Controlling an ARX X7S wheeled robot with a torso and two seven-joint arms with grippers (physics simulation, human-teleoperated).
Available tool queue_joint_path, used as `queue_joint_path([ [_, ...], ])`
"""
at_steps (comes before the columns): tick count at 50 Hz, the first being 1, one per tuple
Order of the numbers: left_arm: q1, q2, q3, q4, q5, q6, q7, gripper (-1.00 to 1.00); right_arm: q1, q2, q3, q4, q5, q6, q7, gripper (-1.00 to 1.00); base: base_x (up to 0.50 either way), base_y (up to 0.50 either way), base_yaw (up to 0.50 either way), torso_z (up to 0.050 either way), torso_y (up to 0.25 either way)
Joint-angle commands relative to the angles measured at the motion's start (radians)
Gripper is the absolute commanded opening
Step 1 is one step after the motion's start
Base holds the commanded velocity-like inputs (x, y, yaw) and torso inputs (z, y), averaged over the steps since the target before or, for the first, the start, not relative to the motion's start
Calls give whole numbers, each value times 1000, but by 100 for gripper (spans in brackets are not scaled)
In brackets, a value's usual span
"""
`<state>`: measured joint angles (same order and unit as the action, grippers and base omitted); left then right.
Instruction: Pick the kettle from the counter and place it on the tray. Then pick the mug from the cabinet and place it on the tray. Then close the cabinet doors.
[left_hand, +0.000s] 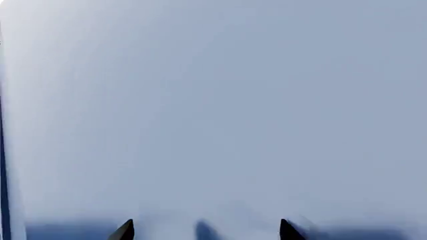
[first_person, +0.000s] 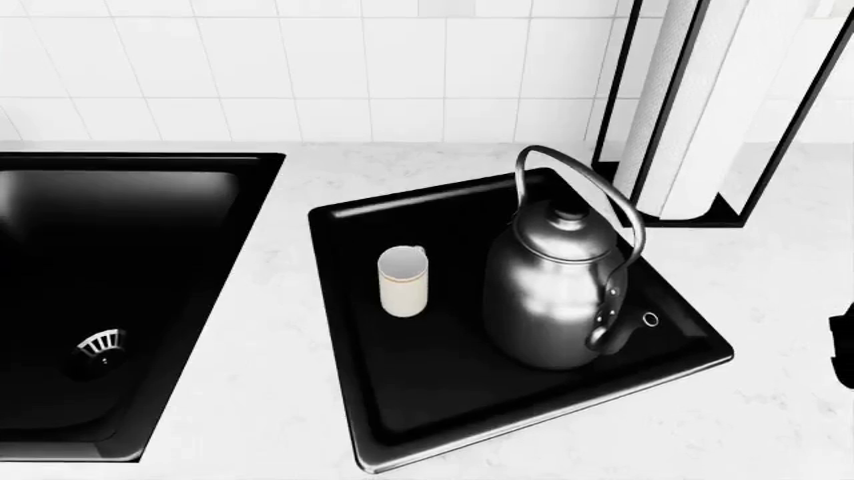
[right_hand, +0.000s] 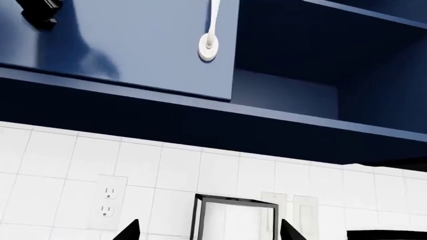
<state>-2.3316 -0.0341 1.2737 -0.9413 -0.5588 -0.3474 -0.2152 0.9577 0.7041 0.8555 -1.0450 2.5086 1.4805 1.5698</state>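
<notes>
The kettle (first_person: 561, 285) and the mug (first_person: 402, 281) both stand upright on the black tray (first_person: 441, 420), side by side but not touching. So the two carrying jobs look done. What is left, I think, is shutting the cabinet doors.

That is likely why both arms are lifted away from the white surface (first_person: 267, 400). The left hand (left_hand: 207, 231) sits right up against a flat pale blue panel (left_hand: 213, 110), which may be a door it is meant to push. Its two tips are spread apart and hold nothing. The right hand (right_hand: 208, 231) is released too, with empty space between its tips. Above it is a blue cabinet door (right_hand: 127, 40) with a white handle (right_hand: 210, 42), and beside that door the dark inside of the cabinet (right_hand: 313, 45) shows, so that side is not shut.

The kettle is shiny and dark silver, round, with a tall hoop handle and a knob on its lid. The mug is small, plain and cream.
</notes>
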Motion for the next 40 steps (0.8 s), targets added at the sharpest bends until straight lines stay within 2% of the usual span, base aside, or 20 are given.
queue_joint_path([
  [1, 2, -232, -250, 256, -473, -35, -148, 100, 38, 15, -46, -2, -15, -23, 1, 100, 0, 0, 0, 0, 0],
  [6, 80, -473, -421, 769, -707, -111, -388, 100, 82, 32, -109, -2, -40, -59, 1, 100, 0, 0, 0, 0, 0],
  [9, 176, -628, -524, 1061, -885, -110, -522, 100, 116, 44, -160, -2, -63, -82, 1, 100, 0, 0, 0, 0, 0],
  [11, 250, -719, -590, 1219, -986, -74, -594, 100, 131, 56, -167, -2, -60, -101, 1, 100, 0, 0, 0, 0, 0],
  [16, 455, -930, -715, 1534, -1133, 57, -715, 100, 149, 59, -196, -2, -80, -113, 1, 100, 0, 0, 0, 0, 0],
  [20, 690, -1103, -798, 1736, -1193, 214, -755, 100, 158, 53, -212, -2, -90, -106, 1, 100, 0, 0, 0, 0, 0],
  [22, 869, -1228, -845, 1835, -1166, 347, -748, 100, 162, 53, -224, -2, -98, -106, 1, 100, 0, 0, 0, 0, 0],
  [24, 1074, -1359, -871, 1909, -1089, 545, -730, 100, 172, 54, -232, -2, -103, -107, 1, 100, 0, 0, 0, 0, 0],
  [27, 1313, -1524, -766, 1984, -957, 885, -705, 100, 178, 47, -249, -2, -117, -106, 1, 100, 1, -164, 0, 0, 0],
  [32, 1384, -1536, -700, 1988, -847, 959, -704, 100, 185, 37, -255, -2, -126, -105, 1, 100, 3, -500, 0, 0, 0],
  [40, 1392, -1536, -698, 1988, -847, 966, -707, 100, 204, 79, -264, -2, -124, -150, 1, 100, 3, -500, 0, 0, 0],
])
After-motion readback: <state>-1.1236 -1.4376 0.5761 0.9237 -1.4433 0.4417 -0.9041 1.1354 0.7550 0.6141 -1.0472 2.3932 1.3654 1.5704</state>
